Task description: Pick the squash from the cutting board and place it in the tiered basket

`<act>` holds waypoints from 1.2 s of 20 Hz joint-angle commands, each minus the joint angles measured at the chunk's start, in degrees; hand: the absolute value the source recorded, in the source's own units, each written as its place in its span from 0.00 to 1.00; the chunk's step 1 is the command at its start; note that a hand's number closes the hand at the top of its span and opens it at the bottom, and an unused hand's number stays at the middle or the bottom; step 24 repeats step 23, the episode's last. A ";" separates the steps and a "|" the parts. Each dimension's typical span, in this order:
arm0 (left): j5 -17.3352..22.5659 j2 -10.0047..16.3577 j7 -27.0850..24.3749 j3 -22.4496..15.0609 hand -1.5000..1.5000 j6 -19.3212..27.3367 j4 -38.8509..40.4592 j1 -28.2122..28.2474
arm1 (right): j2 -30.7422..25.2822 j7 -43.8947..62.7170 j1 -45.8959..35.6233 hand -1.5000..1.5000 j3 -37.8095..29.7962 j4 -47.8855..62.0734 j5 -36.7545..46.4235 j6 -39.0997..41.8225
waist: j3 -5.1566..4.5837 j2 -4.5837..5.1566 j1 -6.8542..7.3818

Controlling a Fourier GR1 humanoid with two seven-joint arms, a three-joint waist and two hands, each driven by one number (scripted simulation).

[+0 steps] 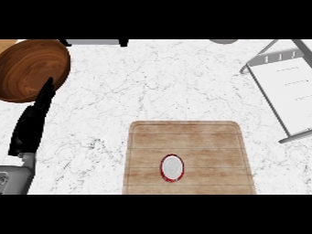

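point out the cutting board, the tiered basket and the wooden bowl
cutting board [185, 137], head view, bare upper planks
tiered basket [293, 91], head view, its white shelf
wooden bowl [30, 68], head view, its inside

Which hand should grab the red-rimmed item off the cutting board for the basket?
Right, likely, though it is out of view. The tiered basket stands right of the cutting board; the open left hand rests far left by the wooden bowl, apart from the red-rimmed item.
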 commanded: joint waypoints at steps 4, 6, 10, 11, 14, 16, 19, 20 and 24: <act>0.54 0.09 -1.01 1.23 0.50 -0.96 1.11 0.43 | 3.81 12.44 -1.05 0.00 3.91 -11.82 7.88 -3.22 | -0.05 -0.29 -0.65; -0.25 0.25 0.74 1.52 0.50 -0.21 1.58 -1.44 | 3.02 13.07 0.66 0.00 2.63 -15.34 9.16 -2.41 | -0.02 -0.33 -1.48; 0.59 1.35 -0.80 3.10 0.50 -0.89 2.12 1.46 | 6.59 14.20 1.66 0.00 -0.32 -25.56 8.91 2.13 | -0.06 -1.02 -2.49; 1.28 1.41 -0.24 3.29 0.50 -1.33 0.86 1.19 | 10.23 16.14 1.85 0.00 -0.58 -27.87 9.18 1.05 | -0.04 -1.05 -2.02; 0.06 1.40 -1.06 2.71 0.50 -0.75 0.52 3.40 | 16.48 16.18 5.84 0.00 -1.07 -37.16 10.78 3.62 | -0.03 -1.43 -2.57; 0.01 0.21 -1.59 2.53 0.50 -0.21 1.98 2.89 | 19.51 14.70 6.49 0.00 -1.59 -44.21 10.44 6.73 | -0.08 -1.64 -3.70; 0.92 2.44 0.51 3.88 0.50 -1.76 0.29 1.18 | 23.36 13.52 11.33 0.00 2.06 -54.43 11.14 8.06 | -0.01 -1.64 -2.88; 0.34 1.02 -1.71 3.30 0.50 -0.89 2.04 2.24 | 23.44 13.18 12.61 0.00 3.27 -57.42 10.53 10.07 | -0.09 -1.74 -3.26; 0.37 0.10 -0.85 2.60 0.50 -0.82 0.85 1.62 | 23.57 15.28 15.97 0.00 9.15 -65.86 10.20 13.31 | -0.07 -1.42 -1.82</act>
